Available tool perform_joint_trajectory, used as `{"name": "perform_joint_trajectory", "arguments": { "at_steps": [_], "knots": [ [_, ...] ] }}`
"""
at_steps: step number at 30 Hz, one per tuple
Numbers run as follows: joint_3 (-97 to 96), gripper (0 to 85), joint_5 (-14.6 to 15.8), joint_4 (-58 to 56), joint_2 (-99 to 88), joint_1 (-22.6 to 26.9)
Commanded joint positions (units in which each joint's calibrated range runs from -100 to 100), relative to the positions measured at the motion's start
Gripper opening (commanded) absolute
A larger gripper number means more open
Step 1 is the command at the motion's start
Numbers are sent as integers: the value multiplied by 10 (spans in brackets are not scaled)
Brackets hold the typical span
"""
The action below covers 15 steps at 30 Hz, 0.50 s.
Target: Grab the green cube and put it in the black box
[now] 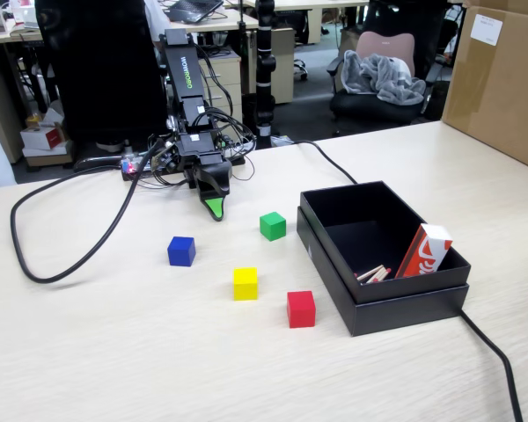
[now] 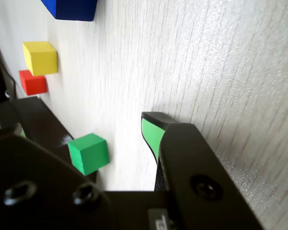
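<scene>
On the pale wooden table [image 1: 114,352], green cube [image 1: 273,226] resting free, just left of the black box [image 1: 405,303] in the fixed view and a short way right of the gripper [image 1: 214,209], untouched by either. Gripper tipped down over the tabletop with one green-padded fingertip [image 2: 152,133] showing in the wrist view, second jaw in sight at the left, so plainly open. Nearer the camera in the fixed view: blue cube [image 1: 181,251], yellow cube [image 1: 245,283], red cube [image 1: 301,309], all apart; inside the box, a red-and-white carton [image 1: 425,251] leaning on the right wall.
</scene>
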Motion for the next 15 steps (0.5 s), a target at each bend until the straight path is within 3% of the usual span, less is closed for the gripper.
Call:
{"name": "perform_joint_trajectory", "arguments": {
  "at_steps": [1,4,8,15],
  "knots": [
    [-6,483,7,-17,1,11],
    [5,480,6,-29,1,14],
    [83,481,13,-137,2,14],
    [293,479,67,-364,23,36]
  ]
}}
